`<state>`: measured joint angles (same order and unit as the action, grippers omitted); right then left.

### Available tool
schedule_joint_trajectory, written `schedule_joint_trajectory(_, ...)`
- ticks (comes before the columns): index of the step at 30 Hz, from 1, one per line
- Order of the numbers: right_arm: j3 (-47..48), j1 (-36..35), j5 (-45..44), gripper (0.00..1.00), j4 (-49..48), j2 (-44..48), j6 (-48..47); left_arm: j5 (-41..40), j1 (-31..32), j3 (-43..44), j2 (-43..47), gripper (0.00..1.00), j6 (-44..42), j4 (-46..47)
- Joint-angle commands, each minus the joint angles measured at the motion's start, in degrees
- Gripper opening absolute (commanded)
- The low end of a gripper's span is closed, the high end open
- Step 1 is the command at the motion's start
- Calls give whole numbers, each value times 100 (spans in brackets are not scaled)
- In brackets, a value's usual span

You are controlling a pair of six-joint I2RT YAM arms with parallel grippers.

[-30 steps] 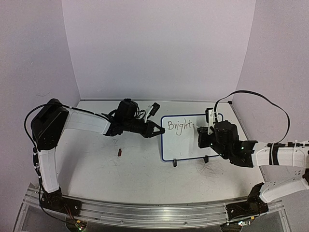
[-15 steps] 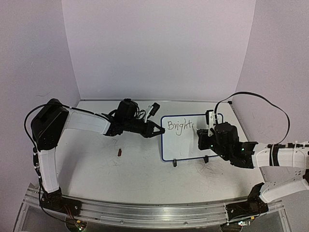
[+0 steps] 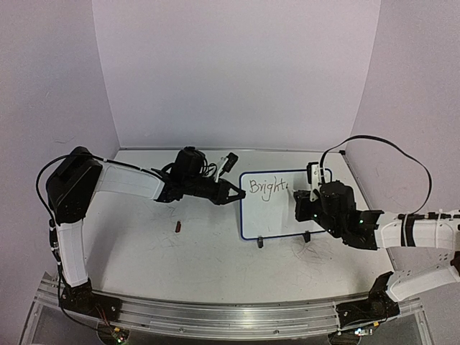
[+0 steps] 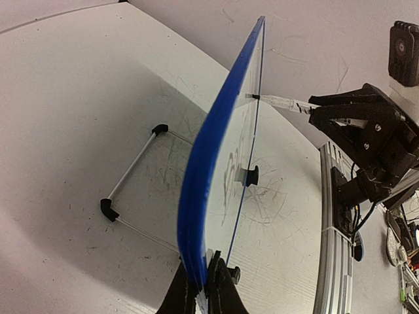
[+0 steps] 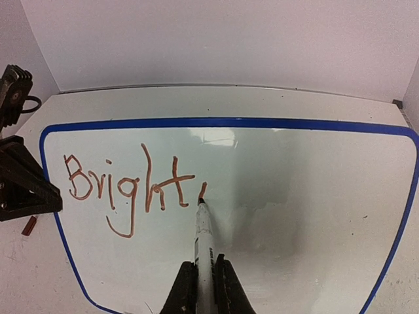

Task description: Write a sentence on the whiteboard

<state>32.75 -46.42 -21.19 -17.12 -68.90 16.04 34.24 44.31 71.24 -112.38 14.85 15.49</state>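
Against the whiteboard point(image 5: 294, 196) rests a marker point(image 5: 203, 229) pinched by the right end effector point(image 5: 204, 267).

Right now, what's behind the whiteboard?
A wire stand with black end caps rests on the table behind the whiteboard, in the left wrist view. From above, the board hides it.

Edge-on whiteboard point(image 4: 219, 144), blue frame pinched at bottom by left gripper point(image 4: 201, 273), marker point(image 4: 281, 102) tip touching its face, clamped in right gripper point(image 4: 324, 112), wire stand point(image 4: 134, 163) behind.
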Motion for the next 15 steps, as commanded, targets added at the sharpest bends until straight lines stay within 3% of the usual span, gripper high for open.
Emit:
schedule_joint_trajectory(1, 250, 132, -230, 0, -264, -84, -92, -611, 60, 53, -162, 0, -263, -678)
schedule_joint_trajectory(15, 251, 215, -283, 0, -9, 41, -18, -610, 69, 72, -181, 0, -255, -678)
